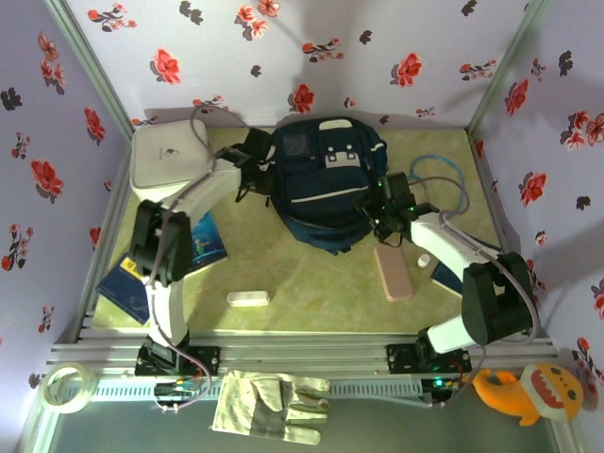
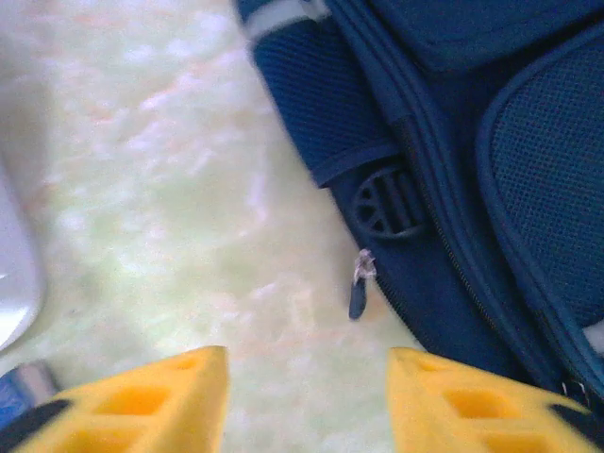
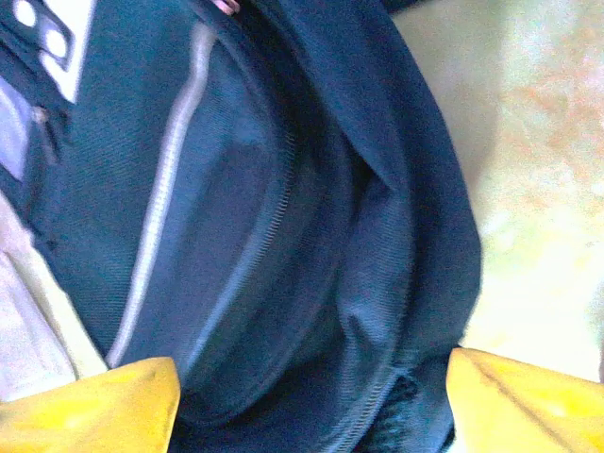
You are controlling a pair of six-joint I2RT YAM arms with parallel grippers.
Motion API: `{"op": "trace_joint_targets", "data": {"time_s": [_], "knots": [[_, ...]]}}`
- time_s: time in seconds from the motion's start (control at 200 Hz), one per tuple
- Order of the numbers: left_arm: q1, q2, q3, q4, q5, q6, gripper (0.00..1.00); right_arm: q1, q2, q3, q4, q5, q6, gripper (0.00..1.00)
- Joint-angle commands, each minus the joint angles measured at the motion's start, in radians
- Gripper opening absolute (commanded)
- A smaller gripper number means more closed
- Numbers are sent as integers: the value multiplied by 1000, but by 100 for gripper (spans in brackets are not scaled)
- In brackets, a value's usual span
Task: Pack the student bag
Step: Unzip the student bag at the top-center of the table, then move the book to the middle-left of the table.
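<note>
Top external view is showing one student bag [image 1: 326, 189], dark navy with white stripes and a grey-white patch, lying toward the table's far side between my two arms, with one white box [image 1: 168, 156] to its left and one pink case [image 1: 393, 272] near its right. My left gripper [image 2: 307, 377] is hovering parted and empty beside the bag, and my right gripper [image 3: 311, 387] is hanging wide over its fabric, gripping nothing.

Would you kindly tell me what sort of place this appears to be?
Probably a robot recording booth, not a real classroom: flower-print walls enclose a green-topped table, an aluminium rail carries the arm bases, and the student bag lies staged mid-table.
</note>
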Motion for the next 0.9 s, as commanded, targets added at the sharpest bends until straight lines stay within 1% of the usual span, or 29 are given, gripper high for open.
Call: {"op": "trace_joint_targets", "data": {"time_s": [0.0,0.14,0.175,0.18,0.19,0.22,0.345,0.435,0.525,0.66,0.895], "knots": [[45,-152,-129,14,-9,-136,60,-4,-28,48,-57,70,-111,85],[96,-323,-369,102,-26,-241,83,0,-17,77,-55,76,-190,99],[110,-360,-423,125,-36,-263,88,3,-11,84,-49,74,-206,99],[113,-366,-423,129,-36,-267,91,3,-11,83,-49,73,-209,99],[117,-376,-443,135,-38,-270,94,4,-10,87,-46,71,-213,99],[130,-402,-489,151,-41,-285,99,8,-4,94,-40,67,-224,99],[173,-467,-616,181,-41,-328,100,33,25,120,-11,50,-252,99],[194,-472,-666,188,-38,-358,100,59,55,148,5,35,-267,99],[219,-457,-700,214,6,-395,100,88,84,174,11,35,-274,100],[244,-413,-714,253,68,-418,100,121,117,203,30,29,-276,99],[245,-324,-682,263,126,-415,99,143,162,231,47,1,-274,99]]}}
